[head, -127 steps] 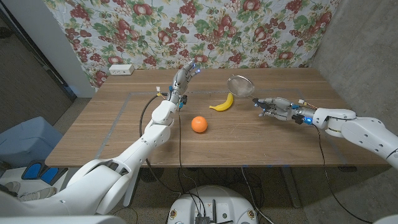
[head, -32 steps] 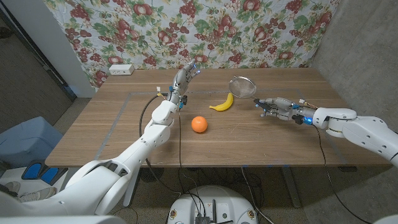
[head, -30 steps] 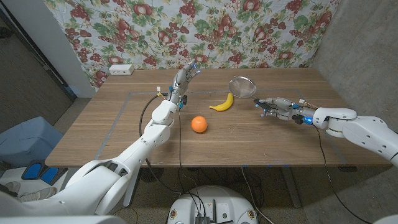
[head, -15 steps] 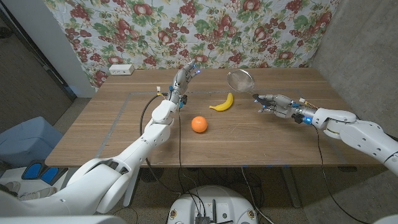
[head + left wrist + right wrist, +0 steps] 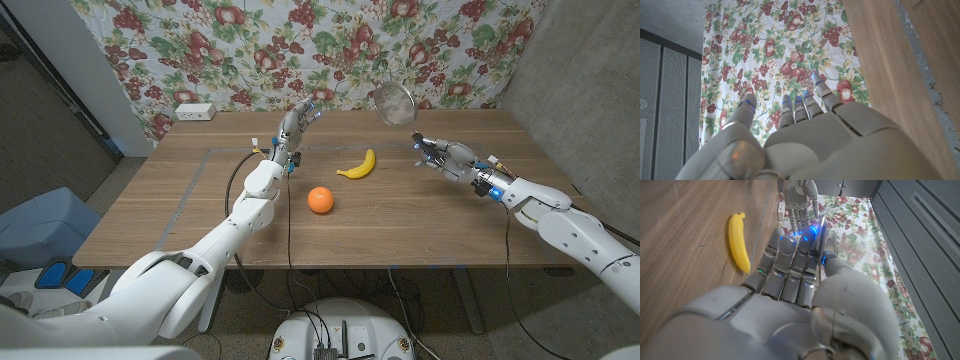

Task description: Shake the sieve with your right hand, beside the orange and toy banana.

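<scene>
My arms are glossy white shells with rounded segments. The left hand and right hand are pale grey, with segmented fingers carrying small blue lights near the tips. Behind the fingers, thin black cables trail from each wrist.

From the head we look down over the wooden table toward the far floral cloth. Our left wrist camera sits close behind the left hand, facing that cloth. Our right wrist camera, close behind the right hand, shares the toy banana with the head view.
</scene>
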`<move>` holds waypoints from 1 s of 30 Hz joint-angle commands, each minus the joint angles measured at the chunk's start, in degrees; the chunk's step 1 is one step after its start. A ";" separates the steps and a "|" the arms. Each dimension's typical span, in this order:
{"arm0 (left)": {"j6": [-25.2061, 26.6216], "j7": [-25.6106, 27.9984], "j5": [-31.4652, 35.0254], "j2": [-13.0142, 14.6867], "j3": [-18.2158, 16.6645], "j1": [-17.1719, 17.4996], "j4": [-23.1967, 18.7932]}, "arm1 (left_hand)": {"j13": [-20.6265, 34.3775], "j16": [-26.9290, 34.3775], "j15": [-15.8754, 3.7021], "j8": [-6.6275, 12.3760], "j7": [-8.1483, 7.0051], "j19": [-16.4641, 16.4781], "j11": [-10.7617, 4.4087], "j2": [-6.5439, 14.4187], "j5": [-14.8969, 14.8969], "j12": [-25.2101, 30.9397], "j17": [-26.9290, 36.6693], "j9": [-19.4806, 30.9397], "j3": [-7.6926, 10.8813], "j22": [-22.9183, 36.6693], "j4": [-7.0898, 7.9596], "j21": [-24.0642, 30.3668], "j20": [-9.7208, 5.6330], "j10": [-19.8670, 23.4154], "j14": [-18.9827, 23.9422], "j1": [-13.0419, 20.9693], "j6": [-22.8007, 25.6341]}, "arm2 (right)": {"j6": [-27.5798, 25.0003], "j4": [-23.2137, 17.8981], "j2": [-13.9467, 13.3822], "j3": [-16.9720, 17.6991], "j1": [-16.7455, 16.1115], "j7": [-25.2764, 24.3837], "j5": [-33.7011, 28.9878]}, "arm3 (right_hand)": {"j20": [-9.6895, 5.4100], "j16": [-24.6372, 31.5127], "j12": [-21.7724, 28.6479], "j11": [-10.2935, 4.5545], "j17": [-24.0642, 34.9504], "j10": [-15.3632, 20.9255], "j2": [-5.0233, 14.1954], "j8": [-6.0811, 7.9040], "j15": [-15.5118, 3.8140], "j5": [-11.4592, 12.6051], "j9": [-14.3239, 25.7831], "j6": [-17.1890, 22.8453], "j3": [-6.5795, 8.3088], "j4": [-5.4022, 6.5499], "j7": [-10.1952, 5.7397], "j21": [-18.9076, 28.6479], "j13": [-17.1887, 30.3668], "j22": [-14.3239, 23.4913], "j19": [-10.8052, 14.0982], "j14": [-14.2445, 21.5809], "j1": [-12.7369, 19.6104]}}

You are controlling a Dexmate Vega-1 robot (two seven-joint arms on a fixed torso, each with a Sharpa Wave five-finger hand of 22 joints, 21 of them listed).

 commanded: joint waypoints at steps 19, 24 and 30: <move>-0.23 -0.40 -0.17 -0.11 -0.14 -0.45 0.79 | 0.07 0.31 0.33 0.41 0.13 0.62 0.28 0.34 0.05 0.37 0.12 0.00 0.61 0.14 -0.01 -0.43 0.11 -0.02 -0.05 -0.73 0.05 | -4.94 -5.18 -3.46 0.63 -1.54 -8.86 -3.35 | -4.40 -0.27 -0.41 -2.18 0.01 1.50 0.20 0.07 -5.40 0.47 -0.07 0.68 1.85 -1.61 0.30 0.12 -0.31 0.00 -0.04 0.13 -0.33; -0.15 -0.62 -0.22 -0.20 -0.10 -0.75 1.22 | 0.07 0.32 0.32 0.40 0.12 0.62 0.29 0.33 0.05 0.38 0.12 0.00 0.67 0.14 -0.02 -0.47 0.12 -0.01 -0.03 -0.76 0.03 | -9.84 -7.79 -6.44 -0.07 -1.03 -13.33 -4.51 | -4.27 -0.29 -0.38 -2.09 0.00 1.46 0.29 -0.05 -5.37 0.45 -0.06 0.53 1.92 -1.71 0.47 0.13 -0.21 0.00 0.02 0.17 -0.23; -0.15 -0.76 -0.33 -0.35 -0.12 -0.99 1.69 | 0.07 0.30 0.36 0.40 0.22 0.63 0.31 0.33 0.05 0.37 0.12 0.00 0.74 0.14 -0.03 -0.52 0.11 -0.03 -0.06 -0.82 0.05 | -14.98 -9.13 -8.85 -1.46 0.77 -15.89 -5.09 | -4.20 -0.31 -0.42 -2.04 0.00 1.45 0.38 -0.14 -5.37 0.41 -0.09 0.53 1.99 -1.79 0.68 0.12 -0.26 0.00 0.00 0.21 -0.14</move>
